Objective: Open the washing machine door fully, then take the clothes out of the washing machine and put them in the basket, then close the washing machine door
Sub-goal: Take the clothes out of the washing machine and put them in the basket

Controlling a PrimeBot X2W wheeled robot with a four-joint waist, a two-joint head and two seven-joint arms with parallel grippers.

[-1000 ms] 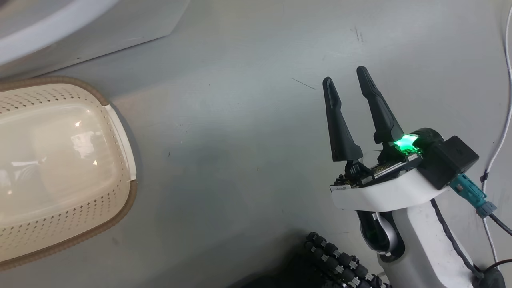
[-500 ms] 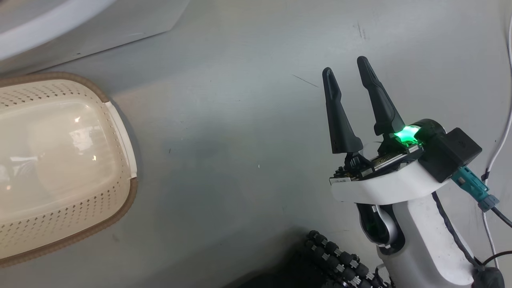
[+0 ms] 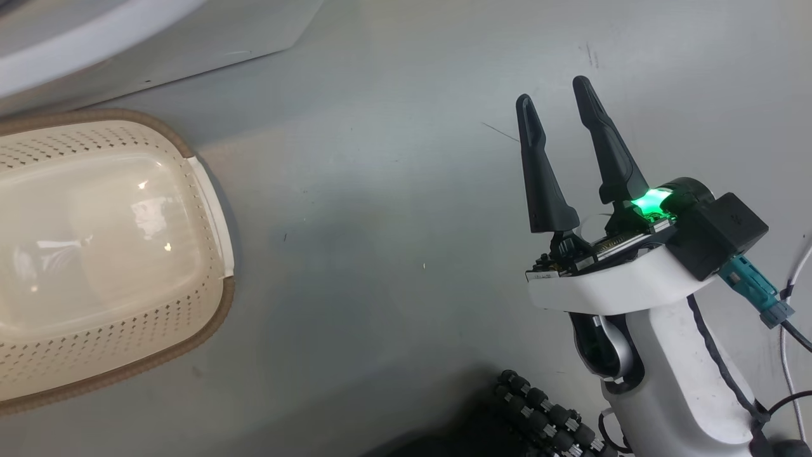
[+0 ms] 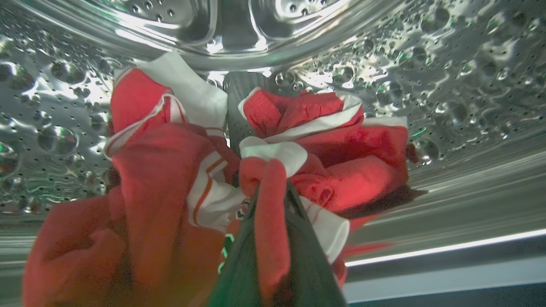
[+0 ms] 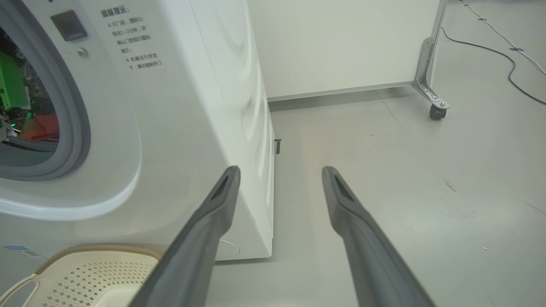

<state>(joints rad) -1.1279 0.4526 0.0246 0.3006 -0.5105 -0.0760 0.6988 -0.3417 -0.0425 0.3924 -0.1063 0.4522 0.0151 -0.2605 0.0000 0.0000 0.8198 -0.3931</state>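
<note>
A: Left wrist view, nearest first?

B: Left gripper (image 4: 273, 192): jaws drawn nearly together, pinching a fold of red cloth that runs down between the two dark fingers. The fold belongs to the clothes (image 4: 349, 170), a red heap with white bands and patches. The heap lies on the drum (image 4: 448, 64), whose dimpled, perforated steel curves up behind it.

A: So the clothes are inside the machine?

B: Yes, against the drum wall and gripped at the near edge of the pile.

A: Right side?

B: Right gripper (image 3: 553, 90): jaws spread wide with nothing between them. It hangs over the grey floor (image 3: 380, 190), fingers pointing away from the robot, with a green light at their base.

A: Basket?

B: The basket (image 3: 209, 317) sits on the floor to the robot's left, well apart from the right gripper. It is cream with perforated sides and a brown rim, and its glossy bottom catches reflections. The right wrist view shows it just in front of the washing machine (image 5: 192, 106).

A: Farther out?

B: The machine's white front shows printed text and a grey gasket (image 5: 81, 128) ringing the opening, with a red patch visible inside. Beyond are a pale wall panel (image 5: 341, 42), a metal leg on a caster (image 5: 435, 111), and a dark cable (image 5: 490, 49) across the floor.
</note>
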